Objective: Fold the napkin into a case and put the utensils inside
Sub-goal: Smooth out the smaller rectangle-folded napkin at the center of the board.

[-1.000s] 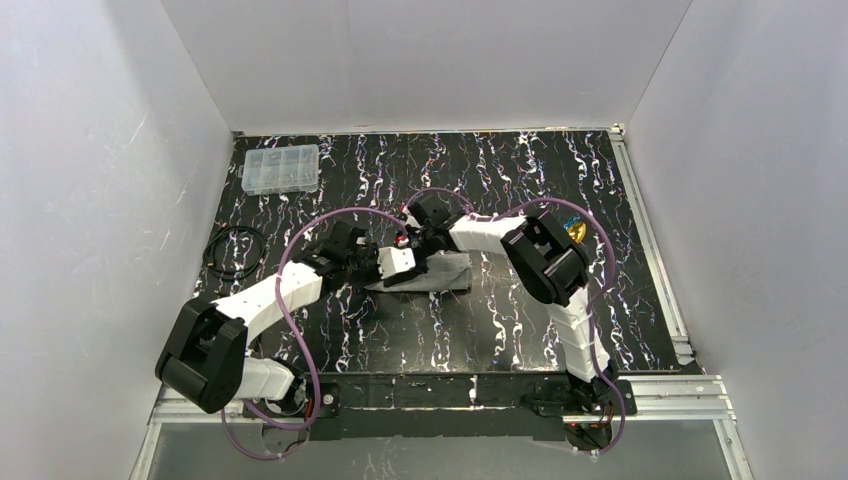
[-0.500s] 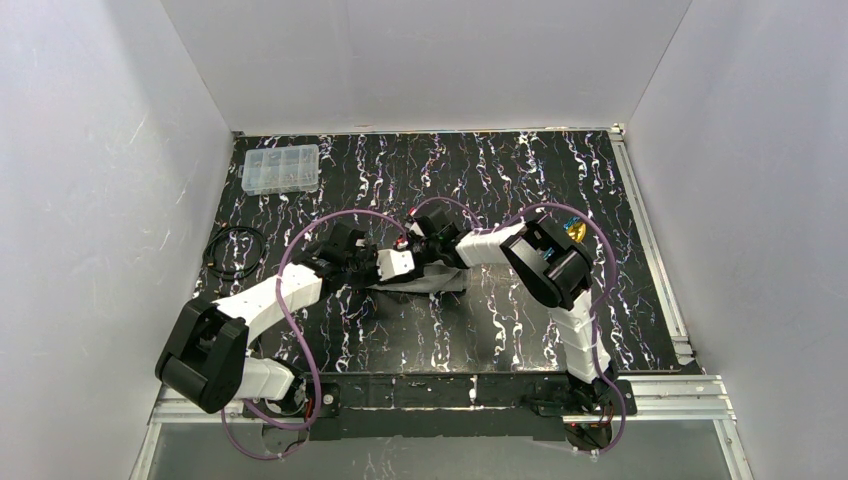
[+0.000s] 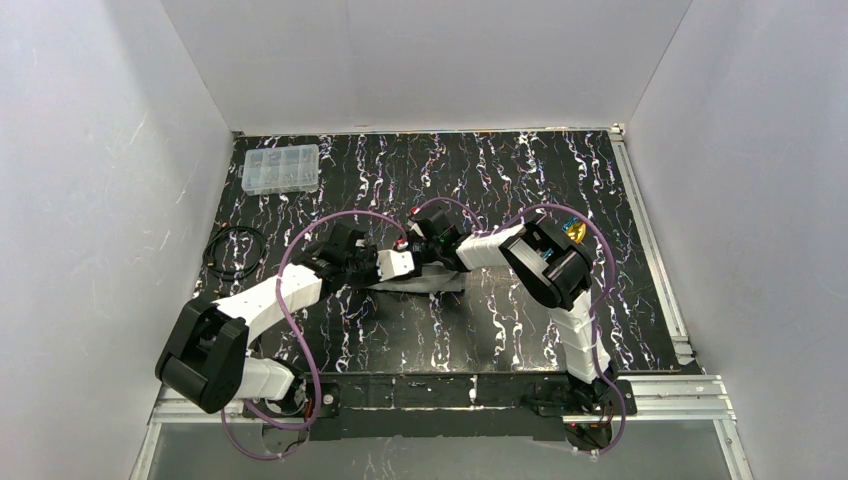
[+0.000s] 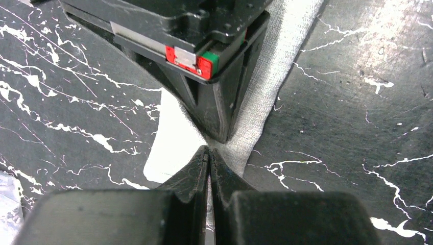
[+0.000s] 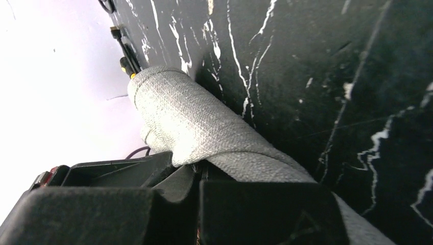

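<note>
1. My left claw point(image 4: 209, 154) was closed, its two fingers pressed together. Low in the middle of the left wrist view their tips touched the edge of the napkin point(image 4: 265, 87). I could not tell whether any cloth was caught between them.
2. My right claw point(image 5: 200, 171) was clamped on the napkin. In the right wrist view a rolled fold of the grey cloth came out from between its fingers and curved toward the upper left.
3. In the left wrist view the black body of my right claw filled the upper middle. Its tip came down just beside my left fingertips and covered part of the cloth behind it.
4. From the top view the napkin lay as a narrow grey strip in the middle of the frame, on the black marbled table point(image 3: 500, 170). Both claws met over its left part and hid much of it.
5. Of the utensils point(image 3: 577, 232) only a gold piece showed clearly, right of centre. It was just beside the elbow of my right arm point(image 3: 545, 262), partly hidden by it, and well apart from the napkin.
6. A clear compartment box point(image 3: 281, 168) stood in the upper left near the back wall. A black cable coil point(image 3: 235, 251) lay at the left edge of the table. Both were well apart from the napkin.
7. The purple cables point(image 3: 330, 215) looped over both arms, above the place where the claws met.
</note>
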`<state>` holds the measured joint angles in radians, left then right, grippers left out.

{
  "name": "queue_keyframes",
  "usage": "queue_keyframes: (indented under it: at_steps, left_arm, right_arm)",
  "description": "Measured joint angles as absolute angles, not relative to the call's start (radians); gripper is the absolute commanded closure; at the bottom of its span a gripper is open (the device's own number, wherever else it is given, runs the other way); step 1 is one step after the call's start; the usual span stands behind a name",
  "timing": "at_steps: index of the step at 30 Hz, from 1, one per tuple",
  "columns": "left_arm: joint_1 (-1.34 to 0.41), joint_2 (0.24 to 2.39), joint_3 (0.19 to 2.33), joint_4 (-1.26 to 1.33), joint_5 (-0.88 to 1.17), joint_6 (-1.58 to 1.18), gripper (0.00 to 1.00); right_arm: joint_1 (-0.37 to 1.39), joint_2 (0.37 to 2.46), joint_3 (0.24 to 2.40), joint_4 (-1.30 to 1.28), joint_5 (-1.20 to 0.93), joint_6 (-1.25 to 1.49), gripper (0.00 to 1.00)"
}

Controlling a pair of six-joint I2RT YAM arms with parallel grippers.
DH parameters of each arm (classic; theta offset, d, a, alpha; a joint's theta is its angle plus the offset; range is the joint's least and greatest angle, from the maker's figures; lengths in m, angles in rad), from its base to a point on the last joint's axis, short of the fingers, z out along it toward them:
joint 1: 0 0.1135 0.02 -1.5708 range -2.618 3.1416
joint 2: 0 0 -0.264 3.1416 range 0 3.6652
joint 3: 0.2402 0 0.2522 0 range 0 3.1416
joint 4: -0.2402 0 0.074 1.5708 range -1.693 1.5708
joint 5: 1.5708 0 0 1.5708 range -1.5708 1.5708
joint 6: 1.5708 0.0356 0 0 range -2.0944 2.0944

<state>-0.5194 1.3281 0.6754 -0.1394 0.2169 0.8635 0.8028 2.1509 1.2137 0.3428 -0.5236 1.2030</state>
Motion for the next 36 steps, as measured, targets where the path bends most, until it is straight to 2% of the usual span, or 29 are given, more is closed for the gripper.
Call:
queue_keyframes:
  at_steps: [21,29,33,36]
  left_arm:
    - [-0.519,1.325,0.646,-0.159,0.228,0.979,1.0]
    - [-0.519,1.317,0.603,-0.142,0.247,1.082,1.0]
    - [-0.519,1.346,0.599,-0.123,0.244,1.11,1.0]
    - [-0.52,1.362,0.599,-0.112,0.242,1.127,1.0]
  right_arm:
    - [0.796,2.149,1.223,0.289,-0.496,1.164,0.99]
    - [0.764,2.213,1.223,0.418,-0.636,1.183,0.99]
    - [0.747,2.24,1.214,0.503,-0.713,1.198,0.85]
    - [0.726,2.261,1.214,0.575,-0.788,1.225,0.67]
